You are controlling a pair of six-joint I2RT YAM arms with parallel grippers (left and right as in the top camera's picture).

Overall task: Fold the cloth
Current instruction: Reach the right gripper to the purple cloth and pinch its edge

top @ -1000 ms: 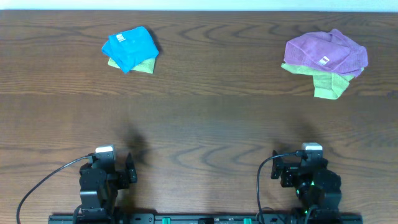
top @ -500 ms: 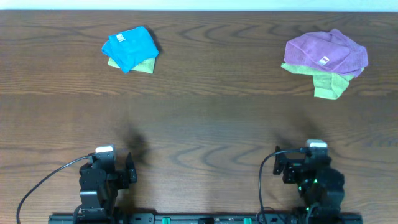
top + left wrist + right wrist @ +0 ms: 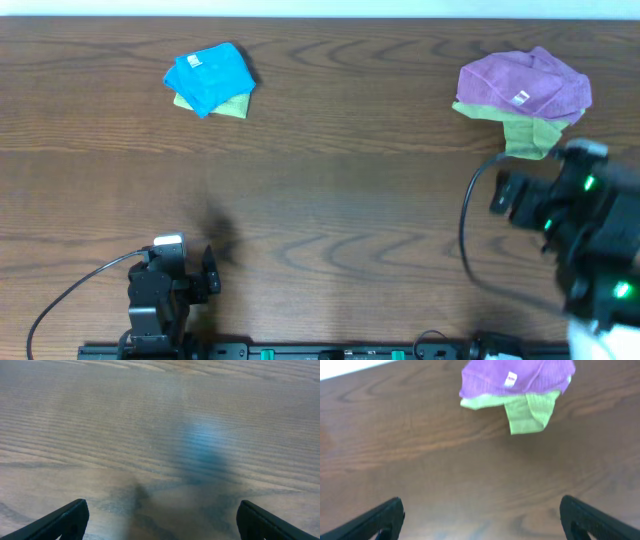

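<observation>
A crumpled purple cloth [image 3: 525, 84] lies on a green cloth [image 3: 527, 133] at the far right of the table; both show in the right wrist view, the purple cloth [image 3: 517, 377] above the green cloth [image 3: 527, 410]. A folded blue cloth [image 3: 210, 75] lies on another green cloth [image 3: 233, 104] at the far left. My right gripper [image 3: 480, 517] is open and empty, raised over the table just in front of the purple pile. My left gripper [image 3: 160, 520] is open and empty, low over bare wood near the front edge.
The wooden table [image 3: 330, 190] runs the width of the view. The left arm's base [image 3: 165, 295] sits at the front edge. A black cable [image 3: 470, 230] trails from the right arm [image 3: 580, 230].
My right arm has lifted from its rest at the front edge and swung forward and right toward the purple cloth. The left arm has not moved.
</observation>
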